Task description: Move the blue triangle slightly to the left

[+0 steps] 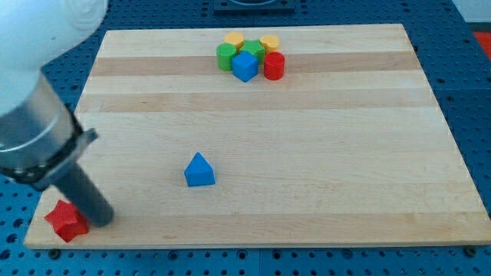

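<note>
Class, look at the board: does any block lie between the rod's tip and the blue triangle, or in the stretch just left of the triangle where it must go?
Nothing visible does. My tip sits at the view's lower left beside the red block. The board between it and the blue triangle holds no block. The other blocks cluster at the view's top.

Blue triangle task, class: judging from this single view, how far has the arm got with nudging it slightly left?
Done: nothing visible; the blue triangle sits alone in open board, untouched. In hand: my tip rests at the view's bottom left beside the red star-shaped block, well left of the triangle. Left: probably bring the tip round to the triangle's right side, then push it a little leftward. The cluster at the view's top plays no part.
</note>
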Controlling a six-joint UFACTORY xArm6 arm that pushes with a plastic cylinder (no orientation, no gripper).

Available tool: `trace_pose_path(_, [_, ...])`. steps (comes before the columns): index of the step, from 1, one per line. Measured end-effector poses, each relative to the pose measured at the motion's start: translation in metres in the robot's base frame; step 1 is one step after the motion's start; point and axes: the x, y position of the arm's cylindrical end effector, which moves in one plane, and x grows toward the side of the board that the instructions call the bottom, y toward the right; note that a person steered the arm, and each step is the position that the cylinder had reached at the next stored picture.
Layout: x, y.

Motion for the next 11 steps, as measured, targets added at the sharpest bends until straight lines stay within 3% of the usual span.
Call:
trace_pose_path(2, [-0.013, 0.187])
trace_pose_path(5, [-0.074, 0.182])
trace_pose_path(11, [-0.077, 0.096])
